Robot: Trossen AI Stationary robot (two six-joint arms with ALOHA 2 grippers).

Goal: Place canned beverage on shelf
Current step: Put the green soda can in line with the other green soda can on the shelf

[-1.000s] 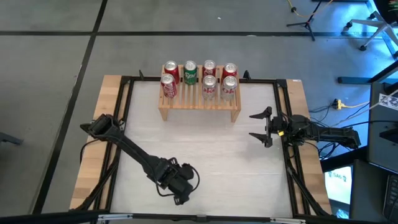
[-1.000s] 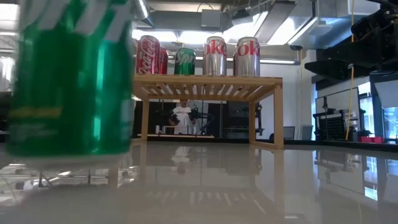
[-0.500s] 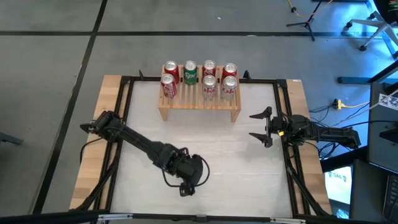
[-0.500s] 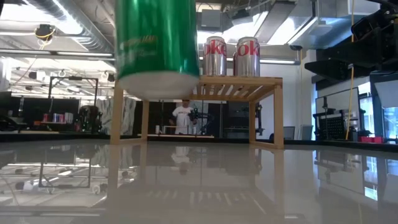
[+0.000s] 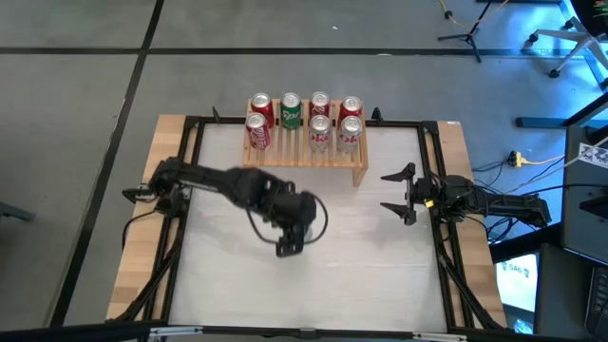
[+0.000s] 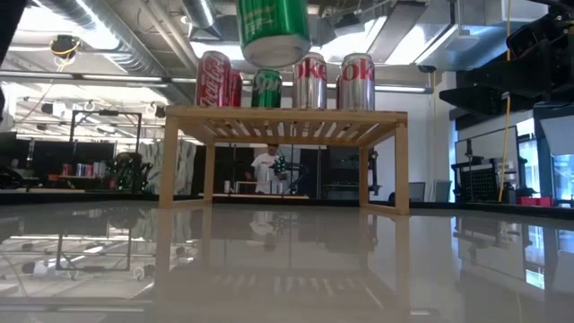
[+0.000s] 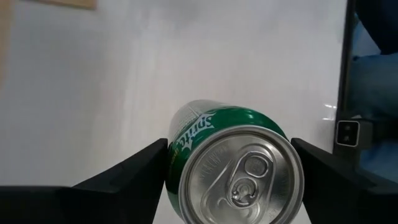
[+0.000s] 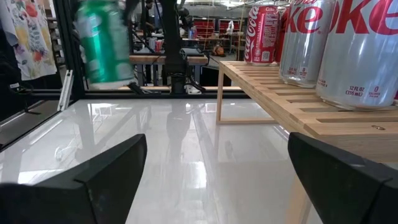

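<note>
My left gripper (image 5: 290, 237) is shut on a green Sprite can (image 7: 236, 168) over the middle of the table, on the near side of the shelf. In the low view the can (image 6: 273, 31) hangs higher than the shelf top. The shelf (image 5: 304, 157) is a low light-wood slatted rack at the table's far edge, and it carries several red, green and silver cans (image 5: 318, 123). My right gripper (image 5: 399, 195) is open and empty at the table's right side. My left gripper pinches the can's side wall just below the top rim (image 7: 177, 146) between its two fingers, one on each side. The fingers (image 7: 124, 180) come from above, slanting down. The can is lifted clear of the table, top up and about upright.
The shelf's front row has a free slot (image 5: 289, 141) between a red can (image 5: 257, 131) and a silver can (image 5: 319, 133). Black frame rails (image 5: 437, 228) run along the table's sides. The white table top (image 5: 361, 275) is bare toward the near edge.
My left gripper has carried the green can up from just above the table near its near edge, toward the far edge and the shelf and a little to the right. The can now hangs above shelf-top height and has stayed in the shut fingers.
</note>
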